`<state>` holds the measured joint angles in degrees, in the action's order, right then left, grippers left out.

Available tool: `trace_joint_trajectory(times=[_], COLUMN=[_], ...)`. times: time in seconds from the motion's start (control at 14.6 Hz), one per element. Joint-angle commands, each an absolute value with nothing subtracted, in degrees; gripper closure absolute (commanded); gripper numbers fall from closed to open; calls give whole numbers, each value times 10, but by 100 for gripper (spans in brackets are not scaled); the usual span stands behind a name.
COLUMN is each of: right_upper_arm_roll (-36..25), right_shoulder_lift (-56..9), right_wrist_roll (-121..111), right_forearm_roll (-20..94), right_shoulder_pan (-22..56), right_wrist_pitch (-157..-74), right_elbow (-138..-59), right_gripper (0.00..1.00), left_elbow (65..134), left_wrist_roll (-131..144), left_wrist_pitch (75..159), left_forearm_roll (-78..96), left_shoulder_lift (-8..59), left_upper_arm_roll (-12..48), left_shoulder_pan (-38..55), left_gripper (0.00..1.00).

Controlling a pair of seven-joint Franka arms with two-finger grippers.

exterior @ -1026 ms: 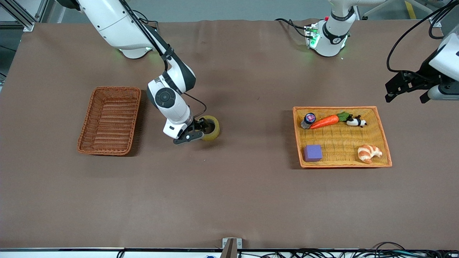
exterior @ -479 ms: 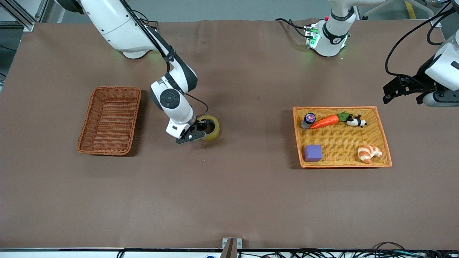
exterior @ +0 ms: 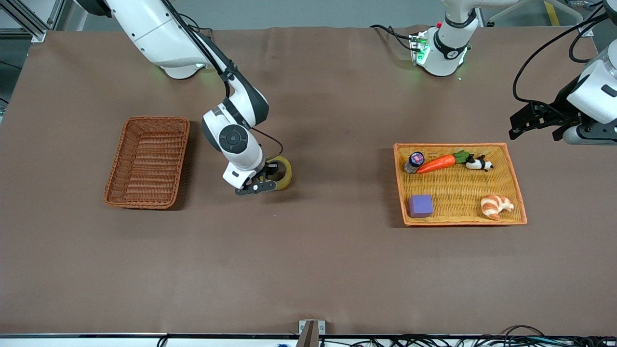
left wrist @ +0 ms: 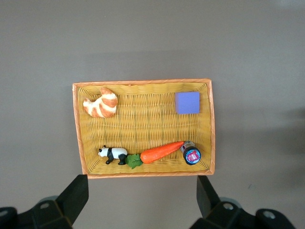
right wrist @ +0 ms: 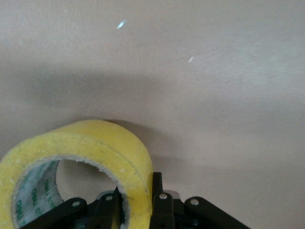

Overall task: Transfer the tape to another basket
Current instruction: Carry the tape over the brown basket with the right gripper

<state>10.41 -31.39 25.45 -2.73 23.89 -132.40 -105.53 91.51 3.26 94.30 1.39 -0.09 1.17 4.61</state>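
Yellowish translucent tape (exterior: 281, 172) sits centre-left of the front frame, lifted or tilted just off the brown table cloth (exterior: 308, 265), between the 2 baskets and nearer the reddish-brown basket (exterior: 147, 161) at mid-left; the right gripper (exterior: 264, 180) has its 2 fingers pinched across the ring wall, 1 inside the core and 1 outside, as the right wrist view shows at its lower edge (right wrist: 138, 205); judged: roll is light, rigid, smooth on the outer wrap so slip is possible, cardboard-like core gives the better bite; wall pinch is the sane hold, keep it deep on the wall; not fragile, a drop would likely just roll; route toward the basket looks open, bare cloth in between, only the raised wicker rim to clear before release; basket interior shows nothing in it, plenty of room; left gripper (exterior: 535, 118) hangs at the upper right of the frame over bare cloth near the orange-yellow basket (exterior: 516, 180), jaws spread wide per its wrist view (left wrist: 143, 202), waiting; that basket holds a carrot (exterior: 436, 163), purple cube (exterior: 421, 206), croissant (exterior: 496, 206), panda (exterior: 478, 164) and small jar (exterior: 415, 160), well apart from the carry path.
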Motion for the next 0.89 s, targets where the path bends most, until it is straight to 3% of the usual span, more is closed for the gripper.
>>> trace_joint_trajectory(times=[0.0, 0.14, 0.41, 0.62, 0.82], right_upper_arm_roll=[106, 78, -70, -150, -186], right_shoulder_lift=[-221, -165, -83, -48, -18], right_wrist_roll=[257, 222, 50, -69, -138], right_forearm_roll=[-37, -34, -29, -29, -29], right_shoulder_pan=[190, 166, 164, 149, 121], right_wrist_pitch=[-1230, -1167, -1121, -1142, -1219], right_elbow=[-1059, -1061, -1102, -1167, -1264], right_gripper=[100, 100, 100, 100, 100], left_elbow=[906, 904, 904, 904, 904], left_wrist_roll=[32, 32, 33, 33, 32], left_wrist_pitch=[948, 951, 951, 949, 949], left_forearm_roll=[18, 18, 21, 21, 19], left_shoulder_lift=[3, 4, 3, 4, 4], left_upper_arm_roll=[5, 6, 6, 6, 6], left_shoulder_pan=[53, 51, 47, 47, 46], left_gripper=[0, 0, 0, 0, 0])
